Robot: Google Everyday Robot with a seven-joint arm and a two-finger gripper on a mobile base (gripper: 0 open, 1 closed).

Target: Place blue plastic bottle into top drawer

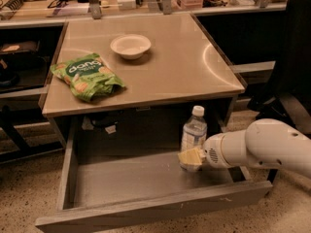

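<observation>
The blue plastic bottle (194, 135), clear with a white cap and pale label, stands upright inside the open top drawer (146, 178), toward its right side. My gripper (191, 157) reaches in from the right on a white arm and its yellowish fingers are closed around the bottle's lower body. The bottle's base is at or just above the drawer's grey floor; I cannot tell if it touches. The drawer is pulled fully out below the table, its front panel nearest the camera.
On the table top (184, 72) lie a green snack bag (86, 75) at the left and a white bowl (130, 45) at the back centre. A cluttered shelf runs behind. A dark chair (291, 57) stands to the right.
</observation>
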